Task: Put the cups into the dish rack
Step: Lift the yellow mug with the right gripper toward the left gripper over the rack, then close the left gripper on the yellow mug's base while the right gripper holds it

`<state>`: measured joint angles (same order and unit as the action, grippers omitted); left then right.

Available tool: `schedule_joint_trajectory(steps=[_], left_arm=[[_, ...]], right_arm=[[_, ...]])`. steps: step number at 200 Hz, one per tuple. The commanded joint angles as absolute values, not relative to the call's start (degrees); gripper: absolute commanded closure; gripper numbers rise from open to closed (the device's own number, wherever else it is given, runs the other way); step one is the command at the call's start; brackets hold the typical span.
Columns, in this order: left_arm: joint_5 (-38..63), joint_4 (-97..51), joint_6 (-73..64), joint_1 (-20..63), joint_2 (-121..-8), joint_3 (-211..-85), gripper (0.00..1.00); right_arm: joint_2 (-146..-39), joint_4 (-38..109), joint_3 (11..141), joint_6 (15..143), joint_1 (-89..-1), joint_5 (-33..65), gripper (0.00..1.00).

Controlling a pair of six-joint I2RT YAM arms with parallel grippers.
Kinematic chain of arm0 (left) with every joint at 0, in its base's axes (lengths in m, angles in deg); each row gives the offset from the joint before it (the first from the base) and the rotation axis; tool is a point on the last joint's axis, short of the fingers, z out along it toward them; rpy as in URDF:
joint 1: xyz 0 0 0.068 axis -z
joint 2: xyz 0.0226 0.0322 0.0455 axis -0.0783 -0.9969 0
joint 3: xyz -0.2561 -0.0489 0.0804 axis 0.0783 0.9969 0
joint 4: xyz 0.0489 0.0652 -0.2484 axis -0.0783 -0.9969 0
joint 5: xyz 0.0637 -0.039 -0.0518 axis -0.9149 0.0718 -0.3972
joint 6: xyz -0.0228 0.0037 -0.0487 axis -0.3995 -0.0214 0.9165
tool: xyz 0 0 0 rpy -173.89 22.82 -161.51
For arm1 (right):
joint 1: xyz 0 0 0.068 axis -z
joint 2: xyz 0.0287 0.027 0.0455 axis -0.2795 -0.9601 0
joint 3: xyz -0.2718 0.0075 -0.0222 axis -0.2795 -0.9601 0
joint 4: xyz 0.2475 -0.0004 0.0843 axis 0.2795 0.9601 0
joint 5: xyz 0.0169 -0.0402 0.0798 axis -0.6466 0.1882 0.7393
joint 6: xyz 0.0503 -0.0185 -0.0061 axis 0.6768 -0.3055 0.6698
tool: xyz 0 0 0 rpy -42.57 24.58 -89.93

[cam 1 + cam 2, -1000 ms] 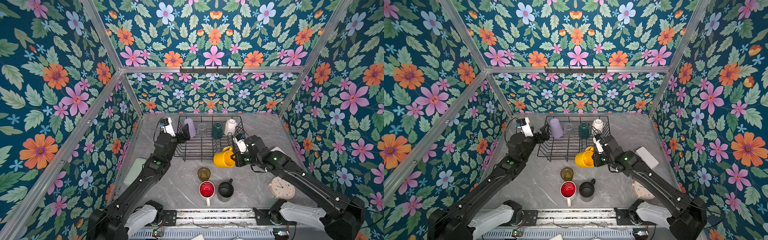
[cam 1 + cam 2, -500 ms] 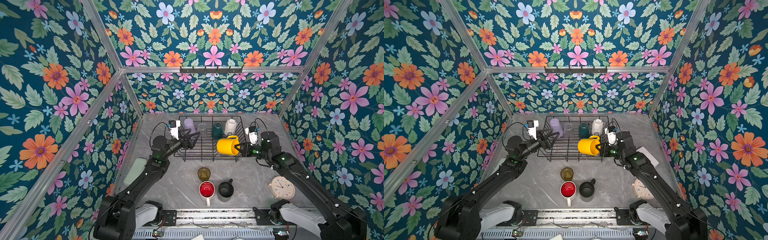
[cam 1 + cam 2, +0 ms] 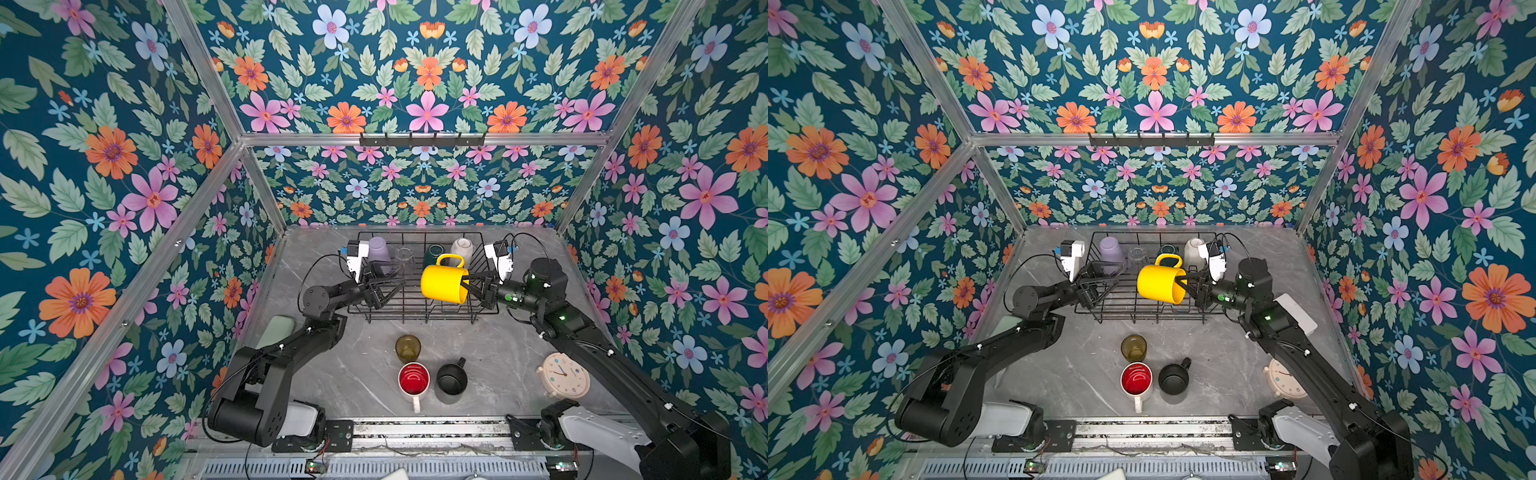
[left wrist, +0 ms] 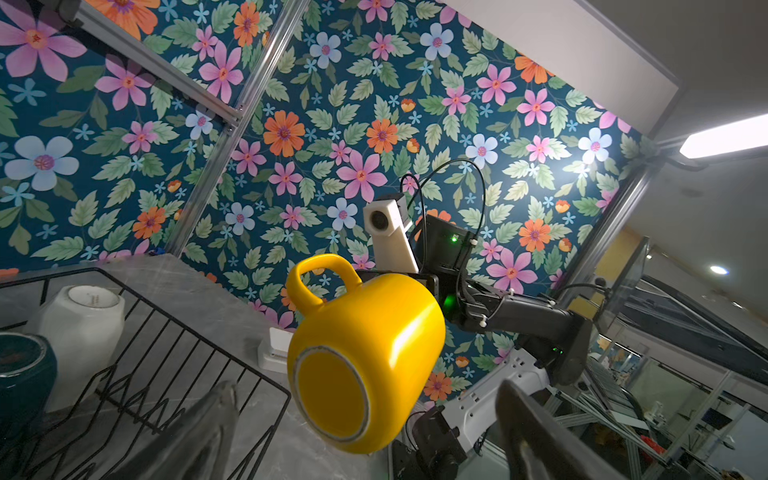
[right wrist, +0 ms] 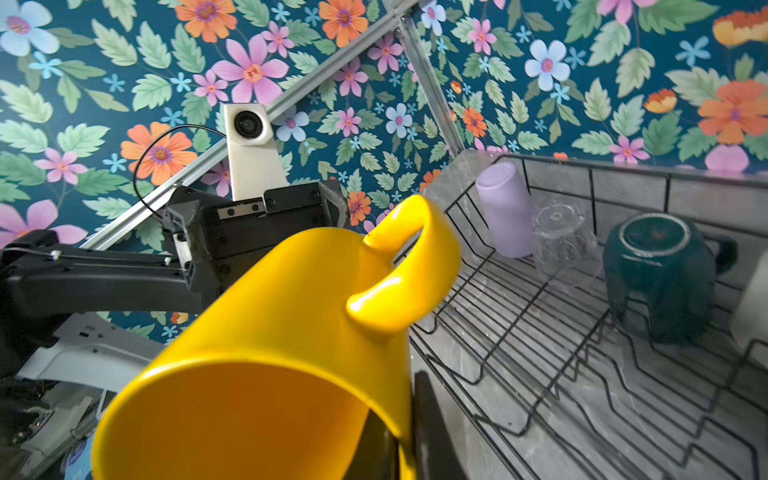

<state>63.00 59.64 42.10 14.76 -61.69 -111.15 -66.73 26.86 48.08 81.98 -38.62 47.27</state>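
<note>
My right gripper (image 3: 467, 286) is shut on the rim of the yellow mug (image 3: 444, 283), one finger inside it (image 5: 405, 415). The mug hangs on its side above the dish rack (image 3: 415, 309), base toward my left gripper (image 3: 395, 286). That gripper stands open over the rack's left part, and in the left wrist view the mug (image 4: 365, 357) is ahead of its fingers (image 4: 224, 399), not touching. Upside down along the rack's back stand a lilac tumbler (image 3: 379, 253), clear glass (image 3: 405, 255), teal mug (image 3: 434, 251) and white faceted mug (image 3: 462, 248).
On the table in front of the rack stand an olive glass (image 3: 407, 348), a red-lined white mug (image 3: 414, 380) and a black mug (image 3: 451, 378). A cream alarm clock (image 3: 566, 375) lies at the right and a pale green block (image 3: 276, 330) by the left wall.
The right gripper lifted the yellow mug from the rack's front right corner to above the rack and turned it on its side. The left gripper swung from the rack's back left toward the mug.
</note>
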Motion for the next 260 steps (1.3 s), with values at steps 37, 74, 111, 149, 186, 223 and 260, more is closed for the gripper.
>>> schedule_joint_trajectory(steps=[37, 74, 111, 149, 186, 223, 260], left_arm=[[64.9, 65.7, 45.0, 14.8, -61.9, -111.2, 0.02], [65.9, 66.6, 45.8, 15.0, -62.1, -111.5, 0.02], [67.0, 67.2, 45.9, 15.2, -61.1, -111.1, 0.02], [67.8, 67.4, 45.9, 15.4, -60.1, -110.7, 0.01], [68.5, 67.4, 46.0, 15.6, -59.7, -110.6, 0.01], [69.0, 67.4, 46.1, 15.9, -59.4, -110.7, 0.01], [69.4, 67.4, 46.5, 16.0, -59.0, -110.7, 0.01]], right_arm=[[-69.1, 20.0, 53.0, 77.0, -41.7, 54.1, 1.0], [-71.6, 23.5, 56.3, 73.5, -44.4, 54.5, 1.0], [-73.5, 22.9, 57.7, 73.3, -44.9, 55.0, 1.0], [-75.3, 22.9, 59.0, 72.6, -45.1, 55.5, 1.0], [-77.2, 22.7, 60.8, 72.5, -45.8, 56.4, 1.0], [-79.5, 22.3, 62.8, 72.4, -46.7, 56.8, 1.0], [-81.4, 22.4, 64.3, 72.1, -47.9, 57.2, 1.0]])
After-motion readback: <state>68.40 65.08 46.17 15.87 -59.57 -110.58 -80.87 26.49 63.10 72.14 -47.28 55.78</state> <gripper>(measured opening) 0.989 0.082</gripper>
